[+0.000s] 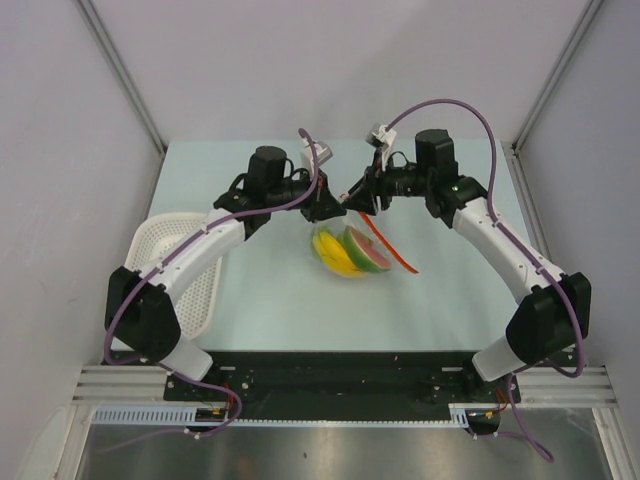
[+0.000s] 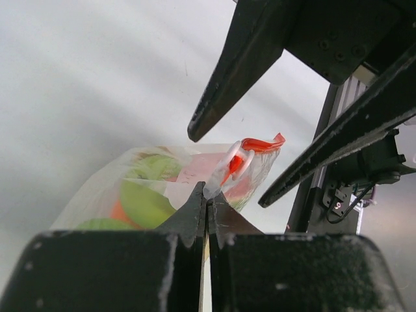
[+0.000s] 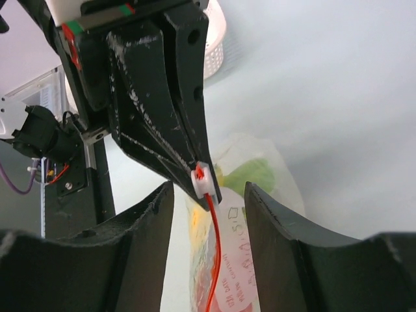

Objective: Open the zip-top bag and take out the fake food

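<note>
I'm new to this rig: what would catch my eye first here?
At centre the two arms meet tip to tip: the fingers of the left gripper are pinched shut on the mouth of the zip-top bag, the fingers of the right gripper stand open either side of that pinch. Fake food shows through the clear bag, a red zip strip trailing from it. A white basket sits at the left edge of the table.

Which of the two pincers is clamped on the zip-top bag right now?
The left pincer: it is shut tight on the mouth of the zip-top bag, while the right pincer stands open, gripping nothing.
</note>
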{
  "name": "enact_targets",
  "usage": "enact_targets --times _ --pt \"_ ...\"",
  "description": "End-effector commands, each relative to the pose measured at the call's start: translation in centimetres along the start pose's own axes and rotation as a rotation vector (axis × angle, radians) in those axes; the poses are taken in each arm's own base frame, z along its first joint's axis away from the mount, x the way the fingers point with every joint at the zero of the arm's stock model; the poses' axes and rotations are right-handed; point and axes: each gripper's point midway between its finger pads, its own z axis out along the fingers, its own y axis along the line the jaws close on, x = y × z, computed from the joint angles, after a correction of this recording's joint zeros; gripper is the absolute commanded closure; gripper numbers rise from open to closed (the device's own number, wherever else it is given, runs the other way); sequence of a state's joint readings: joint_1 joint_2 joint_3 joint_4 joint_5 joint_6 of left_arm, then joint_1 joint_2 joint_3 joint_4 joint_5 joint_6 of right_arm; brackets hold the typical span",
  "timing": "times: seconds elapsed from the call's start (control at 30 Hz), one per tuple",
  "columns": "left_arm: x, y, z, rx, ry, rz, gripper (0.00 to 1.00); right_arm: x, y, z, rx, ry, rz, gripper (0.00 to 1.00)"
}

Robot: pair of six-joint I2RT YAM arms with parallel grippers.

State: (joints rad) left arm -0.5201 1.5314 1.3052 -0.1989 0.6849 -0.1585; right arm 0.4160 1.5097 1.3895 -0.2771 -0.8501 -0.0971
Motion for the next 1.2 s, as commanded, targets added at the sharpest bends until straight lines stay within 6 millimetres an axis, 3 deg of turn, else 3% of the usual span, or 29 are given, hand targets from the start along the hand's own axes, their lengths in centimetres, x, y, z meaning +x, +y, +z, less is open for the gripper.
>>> enact_targets --times 0.0,0.27,0.3,0.4,0.7,0.73,0.97,1.17 --pt "-2.6 -1.5 -1.1 0.035 -0.064 0.038 1.00 -2.2 -0.2 0.5 0.002 -0.040 -0.053 0.49" --pt "-2.7 -2.0 -1.4 0.043 -0.072 0.042 1.00 -1.8 -0.1 1.1 -0.029 -0.027 -0.046 0.69" --pt "-2.8 -2.0 -1.5 0.043 -0.073 0.043 1.00 -1.9 0.1 1.1 -0.035 -0.029 -0.049 0.80" --pt "-3.0 -1.2 -1.6 -0.006 -0.088 0.021 1.00 -2.1 0.3 1.0 -0.038 -0.028 -0.052 1.00" --pt "-6.1 1.2 -4.3 -0.194 -0.283 -0.049 1.00 0.8 1.3 -0.8 0.017 0.031 -0.016 1.00" --pt "-6.2 1.5 -4.6 -0.212 -0.291 -0.056 1.00 1.8 1.3 -0.9 0.022 0.047 -0.002 1.00" --pt "-6.8 3.5 -6.7 -0.332 -0.347 -0.075 1.00 3.6 2.3 -2.5 0.062 0.054 0.030 1.00" --pt "-9.8 4.3 -9.3 -0.414 -0.473 -0.066 1.00 4.5 3.7 -3.4 0.055 0.053 0.062 1.00"
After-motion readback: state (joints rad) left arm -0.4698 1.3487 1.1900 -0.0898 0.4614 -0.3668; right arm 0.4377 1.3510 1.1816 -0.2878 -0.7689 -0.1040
